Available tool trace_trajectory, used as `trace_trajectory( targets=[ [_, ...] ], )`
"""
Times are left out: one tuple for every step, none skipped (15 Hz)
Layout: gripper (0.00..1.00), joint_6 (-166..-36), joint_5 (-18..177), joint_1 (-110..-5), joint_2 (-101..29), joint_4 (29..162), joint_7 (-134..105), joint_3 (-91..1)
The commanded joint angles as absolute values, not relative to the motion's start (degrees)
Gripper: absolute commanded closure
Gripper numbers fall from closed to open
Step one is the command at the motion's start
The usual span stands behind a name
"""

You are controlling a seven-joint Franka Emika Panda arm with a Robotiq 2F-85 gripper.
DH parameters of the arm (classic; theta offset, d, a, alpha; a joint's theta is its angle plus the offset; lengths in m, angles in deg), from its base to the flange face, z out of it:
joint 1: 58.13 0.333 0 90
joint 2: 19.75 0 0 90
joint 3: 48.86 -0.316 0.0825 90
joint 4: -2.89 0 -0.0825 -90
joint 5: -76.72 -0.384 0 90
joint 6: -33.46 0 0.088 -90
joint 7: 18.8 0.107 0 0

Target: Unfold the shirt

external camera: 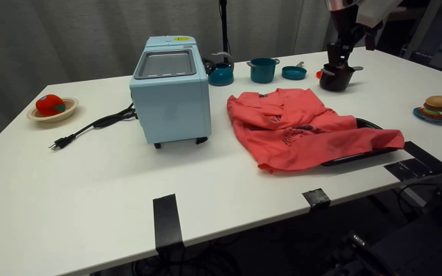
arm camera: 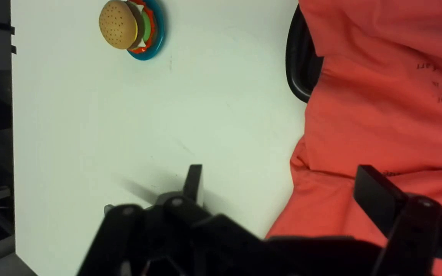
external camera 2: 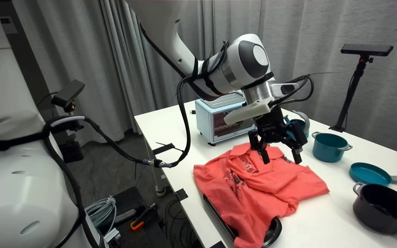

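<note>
1. Landmark: pale blue oven, stands on white table, glass door showing in an exterior view
2. Coral shirt on table, off oven's door side, near oven but apart; dark print, wrinkled, partly folded over itself, part of it raised by tray
3. Black tray under shirt's end farther from oven; cloth drapes across, rim pokes out either side
4. Gripper in the air, oven's door side, well apart from oven; fingers spread wide from each other, clear of cloth; in wrist view one finger shows against bare table, its partner against shirt
5. White arm covers part of oven in an exterior view
6. Teal kettle near oven, door side; contact with oven can't tell
7. Row leads away from oven past kettle: teal pot, teal pan, black pot farthest from oven
8. Burger on blue plate, well apart from oven, beyond shirt and tray
9. Cream bowl, opposite side of oven from shirt; holds round red item with green patch
10. Black cord runs out from oven on bowl's side, plug lying on table
</note>
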State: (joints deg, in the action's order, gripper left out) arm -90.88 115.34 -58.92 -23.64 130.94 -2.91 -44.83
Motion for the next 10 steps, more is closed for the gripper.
trace_trajectory(
  targets=[
    [0.00, -96.7, 113.7, -60.6, -20.0, 134.5, -2.3, -44.3],
    [0.00, -98.2, 113.4, -60.9, -19.5, 135.0, -2.3, -44.1],
    [0.00, -99.2, 113.0, -61.2, -19.1, 135.5, -2.4, -43.9],
    [0.00, -100.6, 112.6, -61.6, -18.7, 136.0, -2.7, -43.7],
    [0.00, -101.7, 112.2, -61.9, -18.2, 136.4, -2.8, -43.5],
    [0.00, -103.2, 110.7, -62.2, -17.7, 136.9, -3.5, -43.3],
    [0.00, -104.8, 108.5, -62.6, -17.3, 137.4, -4.7, -43.0],
    [0.00, -106.4, 106.2, -62.8, -17.0, 137.8, -6.0, -42.9],
    [0.00, -107.5, 104.4, -63.0, -16.7, 138.2, -6.9, -42.7],
    [0.00, -108.5, 102.4, -63.2, -16.2, 138.6, -8.2, -42.7]
  ],
)
